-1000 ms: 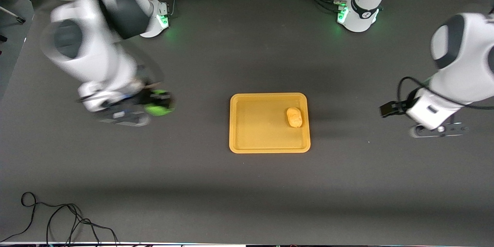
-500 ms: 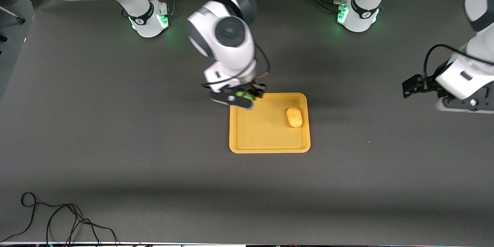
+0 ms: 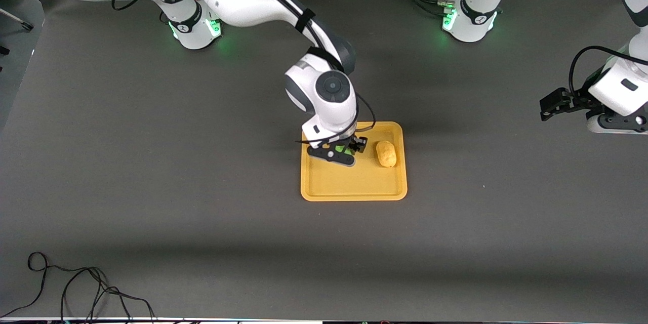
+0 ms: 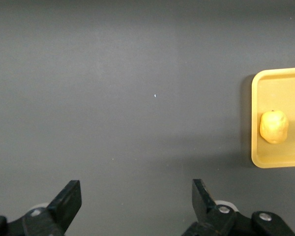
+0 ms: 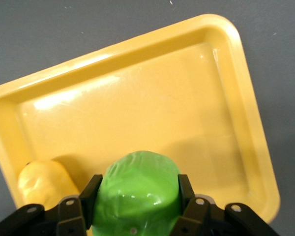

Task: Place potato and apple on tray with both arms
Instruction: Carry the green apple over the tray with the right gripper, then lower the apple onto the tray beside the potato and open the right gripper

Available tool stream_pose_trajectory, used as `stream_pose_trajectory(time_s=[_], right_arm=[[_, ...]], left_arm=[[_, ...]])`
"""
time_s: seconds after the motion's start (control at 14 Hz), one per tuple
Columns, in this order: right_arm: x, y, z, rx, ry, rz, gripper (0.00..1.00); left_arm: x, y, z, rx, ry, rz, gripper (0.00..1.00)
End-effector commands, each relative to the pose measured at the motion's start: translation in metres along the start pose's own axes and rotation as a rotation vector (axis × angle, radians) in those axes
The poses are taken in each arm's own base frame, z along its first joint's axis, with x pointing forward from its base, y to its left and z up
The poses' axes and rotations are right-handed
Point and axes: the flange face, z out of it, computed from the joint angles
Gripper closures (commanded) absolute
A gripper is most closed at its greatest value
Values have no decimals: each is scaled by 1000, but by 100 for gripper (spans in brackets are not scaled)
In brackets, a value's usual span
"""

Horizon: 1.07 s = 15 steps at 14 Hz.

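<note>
The orange-yellow tray lies mid-table. The yellow-tan potato lies in it near the rim toward the left arm's end. My right gripper is over the tray, shut on the green apple, with the potato close beside it and the tray floor below. Only a sliver of green shows between the fingers in the front view. My left gripper is open and empty over bare table at the left arm's end. The tray and potato show far off in its view.
A black cable lies coiled on the dark table near the front camera at the right arm's end. The arm bases glow green along the table edge farthest from the front camera.
My right arm has swung with the apple from the right arm's end to over the tray. My left arm has drawn back toward its own end of the table.
</note>
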Motion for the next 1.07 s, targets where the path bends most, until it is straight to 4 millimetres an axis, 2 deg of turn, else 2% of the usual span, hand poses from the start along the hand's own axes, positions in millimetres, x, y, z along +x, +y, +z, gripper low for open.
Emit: stream_pose_trajectory(time_s=[0.0,0.14,0.36,0.43,0.5,0.57,0.64,0.71,0.86,0.93,1.0], right_arm=[[-1,-3,26,11,38,12,57],[0,-2,45,19,49,30,57],[1,2,62,-5,70,10,56],[1,2,68,-7,70,10,35],[4,3,68,1,73,33,0],[7,3,65,6,75,53,0],[4,0,56,15,76,48,0],[6,-2,41,25,76,49,0],[7,-2,-12,-1,52,52,0],[8,-3,-52,-5,44,54,0],[7,1,-83,-23,25,58,0]], left_arm=[[-8,-11,0,-37,34,-14,0],[-4,-13,9,-38,19,-18,0],[-7,-14,2,-28,0,-21,0],[-9,-11,-1,-29,-13,-15,0],[-12,-6,-9,-29,-20,-8,0],[-15,-4,-22,-30,-28,-5,0],[-16,-3,-38,-30,-30,-1,0],[-14,-3,-44,-37,-29,-1,0],[-10,0,-31,-44,-53,13,0],[-7,3,-24,-36,-68,12,0],[-4,6,-16,-32,-75,14,0]])
